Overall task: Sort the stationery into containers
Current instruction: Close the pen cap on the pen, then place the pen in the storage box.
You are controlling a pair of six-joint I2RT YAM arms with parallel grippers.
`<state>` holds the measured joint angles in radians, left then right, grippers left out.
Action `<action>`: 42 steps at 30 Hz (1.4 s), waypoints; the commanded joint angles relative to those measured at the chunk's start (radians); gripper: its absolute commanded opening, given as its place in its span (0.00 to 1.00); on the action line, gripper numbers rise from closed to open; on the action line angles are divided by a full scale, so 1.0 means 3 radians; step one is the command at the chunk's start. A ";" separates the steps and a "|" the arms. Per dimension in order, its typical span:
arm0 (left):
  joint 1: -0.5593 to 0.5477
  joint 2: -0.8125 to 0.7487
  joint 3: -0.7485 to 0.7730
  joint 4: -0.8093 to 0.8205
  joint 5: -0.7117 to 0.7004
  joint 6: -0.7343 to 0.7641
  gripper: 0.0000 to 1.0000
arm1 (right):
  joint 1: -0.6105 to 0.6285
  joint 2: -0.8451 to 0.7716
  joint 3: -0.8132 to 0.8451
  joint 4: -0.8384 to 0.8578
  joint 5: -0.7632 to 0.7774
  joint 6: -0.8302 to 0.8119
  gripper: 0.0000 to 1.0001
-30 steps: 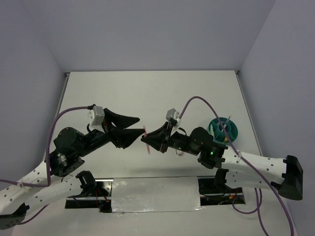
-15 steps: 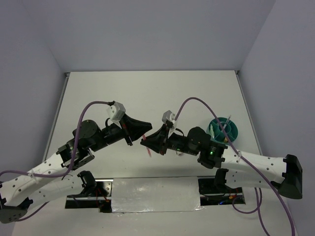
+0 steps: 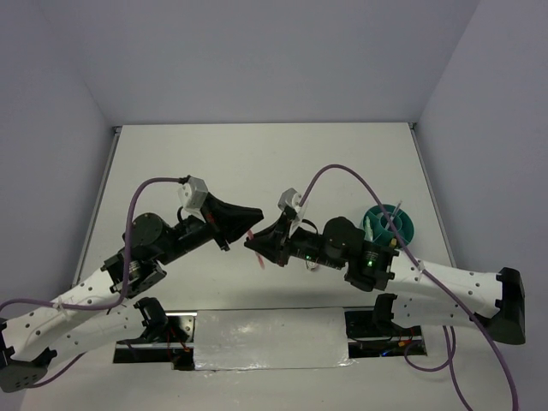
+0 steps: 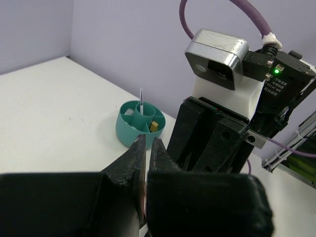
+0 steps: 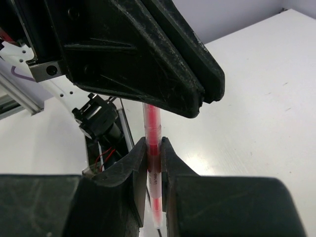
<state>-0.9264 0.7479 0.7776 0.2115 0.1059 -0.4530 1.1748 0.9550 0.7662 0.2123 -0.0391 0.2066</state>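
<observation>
A pink-red pen (image 5: 152, 129) hangs upright above the table between both grippers. My right gripper (image 5: 153, 148) is shut on its middle, and its lower tip sticks out below the fingers. My left gripper (image 4: 148, 140) is shut on the pen's upper end, of which only a pink sliver (image 4: 142, 197) shows between the jaws. From above, the left gripper (image 3: 254, 223) and the right gripper (image 3: 252, 244) meet tip to tip at the pen (image 3: 259, 261). The teal cup (image 3: 390, 227) stands to the right, holding a thin grey pen (image 4: 141, 101) and a yellow-brown block (image 4: 154, 126).
A shiny metal plate (image 3: 270, 342) lies at the near edge between the arm bases. Purple cables (image 3: 342, 175) arch over both arms. Pale walls close in the white table (image 3: 257, 163) on three sides.
My left arm swung in toward the right gripper and its open jaws closed on the pen's upper end. The right gripper kept its hold and barely moved.
</observation>
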 commanded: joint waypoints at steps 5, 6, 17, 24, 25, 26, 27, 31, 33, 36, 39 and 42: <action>-0.0031 0.0043 -0.0250 -0.0056 0.0199 -0.0126 0.00 | -0.0045 0.0053 0.0861 0.0371 0.0330 -0.0233 0.00; -0.0031 0.0038 -0.0270 -0.0051 0.0199 -0.0136 0.00 | -0.0060 0.0068 0.0917 0.0371 0.0315 -0.0259 0.00; -0.0067 0.0038 -0.0644 0.0164 0.0281 -0.0275 0.00 | -0.0336 0.0140 0.1266 0.0519 -0.0110 -0.0122 0.00; -0.0072 0.0033 -0.0476 -0.0116 0.0052 -0.0188 0.00 | -0.0408 0.0206 0.1215 0.0449 -0.0309 -0.0208 0.00; -0.0072 0.0003 -0.0339 -0.0198 -0.0030 -0.0177 0.00 | -0.0408 0.0227 0.1134 0.0413 -0.0330 -0.0243 0.00; -0.0072 -0.0018 -0.0256 -0.0295 -0.0137 -0.0147 0.00 | -0.0408 0.0227 0.1047 0.0422 -0.0340 -0.0274 0.00; -0.0077 -0.0038 -0.0164 -0.0493 -0.0325 -0.0121 0.07 | -0.0413 0.0222 0.0934 0.0478 -0.0330 -0.0269 0.00; -0.0077 -0.0131 0.0531 -0.0970 -0.0833 0.0011 0.55 | -0.0408 0.0166 0.0356 0.0621 -0.0187 -0.0259 0.00; -0.0077 -0.0126 0.0928 -0.1184 -0.1022 0.0098 0.90 | -0.0403 0.0151 0.0213 0.0627 -0.0029 -0.0279 0.00; -0.0072 -0.0166 0.1343 -0.1410 -0.1481 0.0160 0.99 | -0.0434 0.0135 0.0116 0.0530 0.0221 -0.0346 0.00; -0.0072 -0.0339 0.1468 -0.1538 -0.1677 0.0175 0.99 | -0.0648 0.0008 -0.0053 0.0489 0.0360 -0.0305 0.00; -0.0072 -0.0611 0.1300 -0.1737 -0.1769 0.0226 0.99 | -0.0985 -0.0323 -0.0314 0.0448 0.0675 -0.0381 0.00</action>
<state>-0.9459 0.6327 1.1835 -0.2150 -0.3386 -0.4198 0.9535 0.9695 0.7193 0.2958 0.0250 0.1207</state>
